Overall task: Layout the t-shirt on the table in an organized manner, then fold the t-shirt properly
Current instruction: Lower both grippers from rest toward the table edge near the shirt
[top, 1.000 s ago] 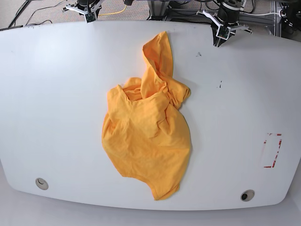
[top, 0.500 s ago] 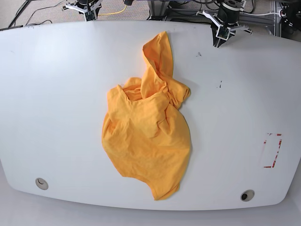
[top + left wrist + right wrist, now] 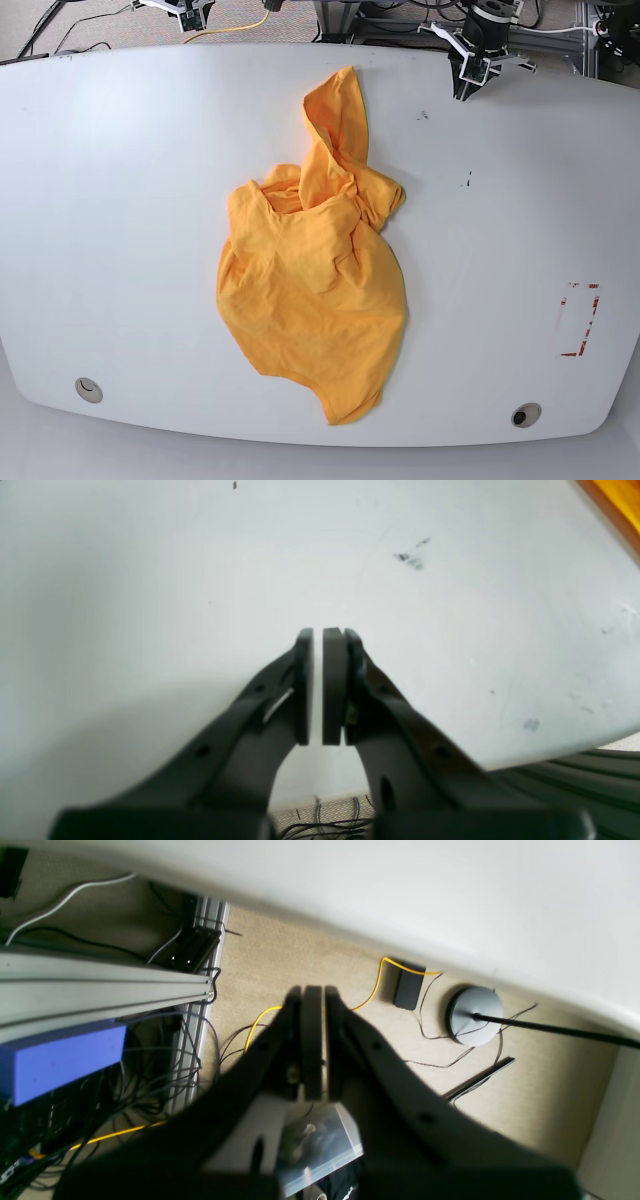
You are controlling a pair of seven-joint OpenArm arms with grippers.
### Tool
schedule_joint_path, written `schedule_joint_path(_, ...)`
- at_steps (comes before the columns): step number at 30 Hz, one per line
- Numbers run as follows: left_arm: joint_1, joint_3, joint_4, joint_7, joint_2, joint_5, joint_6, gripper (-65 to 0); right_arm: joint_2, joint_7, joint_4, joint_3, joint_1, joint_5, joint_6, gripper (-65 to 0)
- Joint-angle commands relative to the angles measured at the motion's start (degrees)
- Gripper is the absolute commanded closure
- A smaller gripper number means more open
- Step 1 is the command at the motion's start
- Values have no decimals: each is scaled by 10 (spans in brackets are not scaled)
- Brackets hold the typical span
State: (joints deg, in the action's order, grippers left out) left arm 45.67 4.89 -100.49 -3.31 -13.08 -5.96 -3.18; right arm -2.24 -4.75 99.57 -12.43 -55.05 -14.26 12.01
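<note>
The orange shirt (image 3: 315, 280) lies crumpled in the middle of the white worktop (image 3: 120, 200), with one part stretched toward the far edge. The left hand (image 3: 323, 685) is clenched with nothing in it, above the worktop's far edge. The right hand (image 3: 314, 1040) is clenched and bare too, out past that edge above the floor (image 3: 310, 965).

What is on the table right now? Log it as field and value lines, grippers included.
t-shirt: orange-yellow, crumpled in a heap mid-table, one part trailing toward the far edge
table: white, two round grommets near the front edge
red-tape rectangle: apart from the shirt
left gripper: shut, empty, above bare table
right gripper: shut, empty, beyond the table edge, over the floor
</note>
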Motion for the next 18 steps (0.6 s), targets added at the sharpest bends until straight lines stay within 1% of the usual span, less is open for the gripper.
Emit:
schedule_joint_path(1, 5, -1, -9, -15, -3, -2, -3, -25, -1, 9, 6, -2, -20, 25, -4, -2)
schedule_joint_path(5, 5, -1, -9, -15, -3, -2, -3, -25, -4, 9, 7, -3, -35, 51, -4, -2)
schedule_joint_path(12, 5, -1, -9, -16, -3, -2, -3, -25, -4, 11, 17, -3, -62, 55, -4, -2)
schedule_joint_path(18, 5, -1, -9, -16, -3, -2, -3, -25, -1, 42, 44, -1, -99, 56, -9, -2)
